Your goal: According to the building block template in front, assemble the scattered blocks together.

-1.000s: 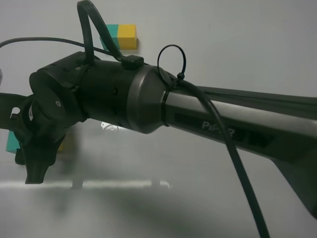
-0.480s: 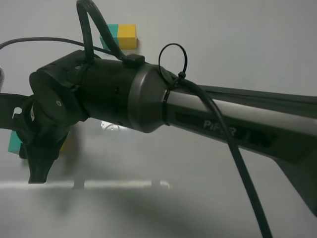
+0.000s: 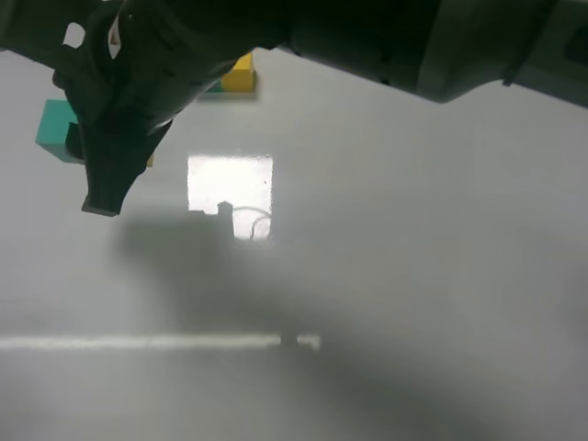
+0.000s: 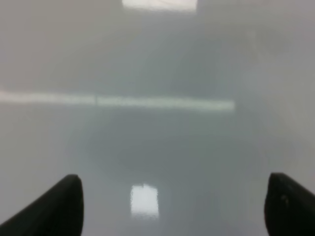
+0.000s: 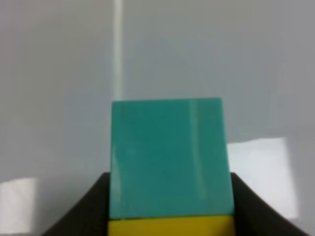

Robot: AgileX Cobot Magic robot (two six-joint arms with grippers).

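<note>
two cubes, the scattered blocks (image 5: 170,196), sit in line between the fingers of the right gripper (image 5: 170,173). the teal cube (image 5: 170,157) reaches out past the fingertips. the yellow cube (image 5: 170,227) sits deeper in, toward the palm, and i see no gap between their faces. both fingers (image 5: 96,206) bear on the sides of the pair around the seam, so i read this gripper as clamped on them. the pair's long axis runs along the fingers, teal end leading.

in the high view the right arm reaches across and hangs close under the lens. teal shows on the outer side of the fingers and only a sliver of yellow on the inner side. i judge the pair to be lifted off the table (image 3: 413,276) but cannot confirm it.

the building block template (image 3: 241,75) lies on the table well apart from the fingers, back along the arm and partly hidden beneath it. its yellow half shows plainly.

the left gripper (image 4: 173,196) has its fingers wide apart with nothing between them, only bare table ahead. i do not find it in the high view, so the right arm is the one placed to act.

judgement: the joining looks done. what is left is to set the pair down flat and let go.
</note>
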